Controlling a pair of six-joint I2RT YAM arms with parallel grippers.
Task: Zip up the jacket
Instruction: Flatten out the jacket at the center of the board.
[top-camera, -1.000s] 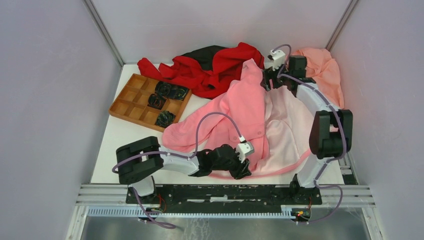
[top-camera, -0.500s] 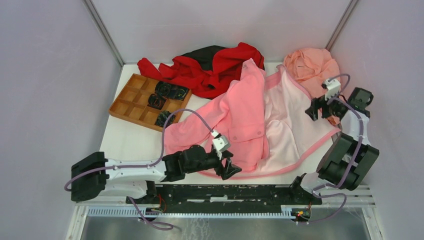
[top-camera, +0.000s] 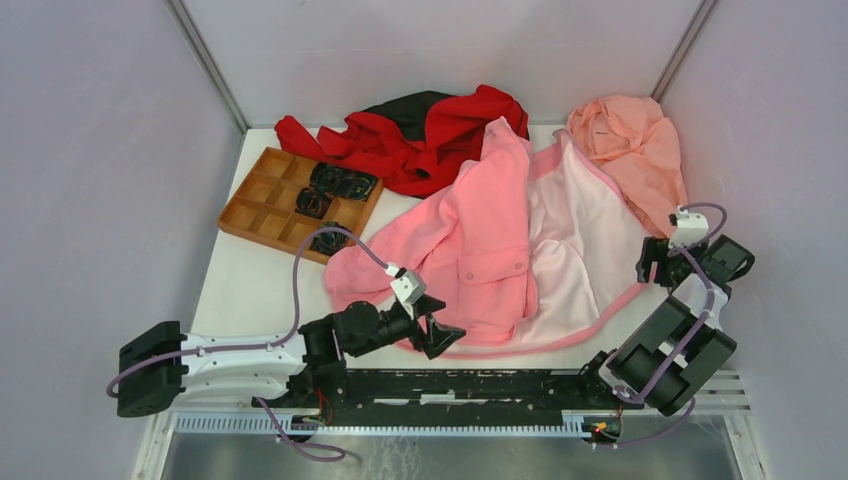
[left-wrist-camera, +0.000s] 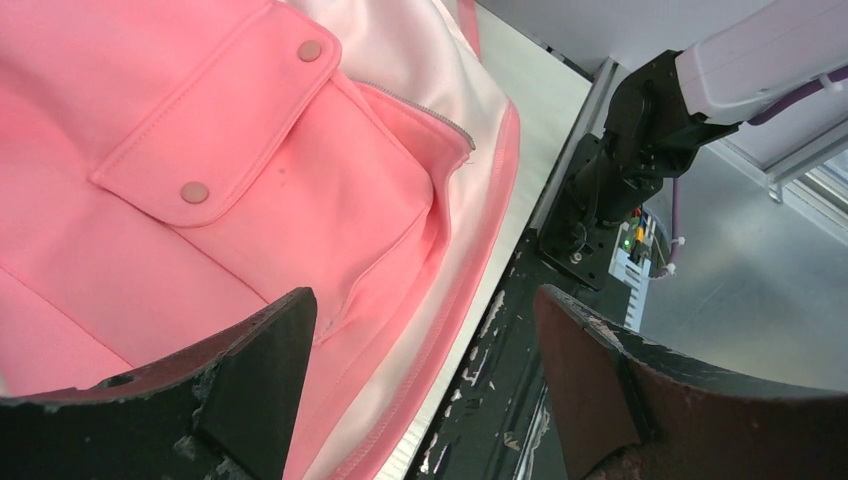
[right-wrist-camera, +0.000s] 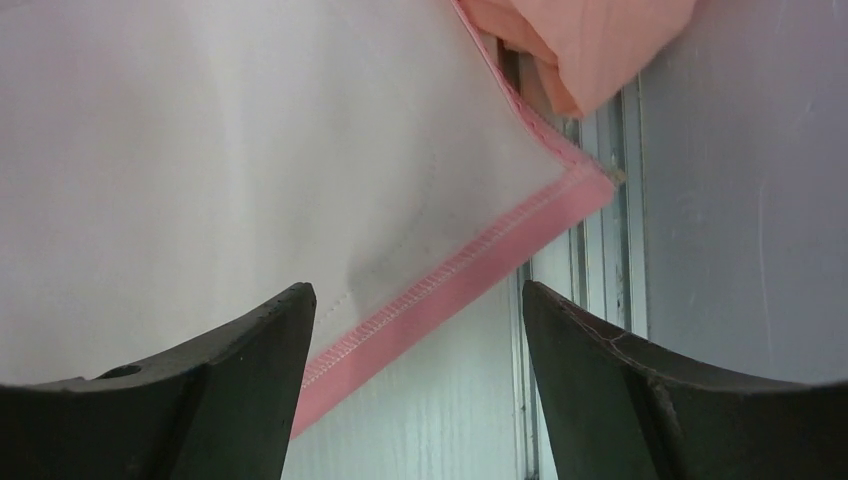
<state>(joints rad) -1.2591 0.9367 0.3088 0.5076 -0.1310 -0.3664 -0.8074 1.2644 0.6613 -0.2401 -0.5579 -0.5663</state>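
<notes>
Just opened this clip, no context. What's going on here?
Two arms are meant to zip a pink fleece jacket, which lies spread open on the table with its pale lining showing on the right arm's side. Neither arm holds it. The left gripper hovers open at the near hem, below the snap pocket. The right gripper is open above the hem corner at the table's right edge. The zipper is not joined yet.

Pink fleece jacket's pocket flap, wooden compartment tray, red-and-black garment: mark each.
pink fleece jacket's pocket flap (left-wrist-camera: 215, 110): left wrist view, middle.
wooden compartment tray (top-camera: 258, 190): top view, empty compartment.
red-and-black garment (top-camera: 450, 125): top view, red fabric.
</notes>
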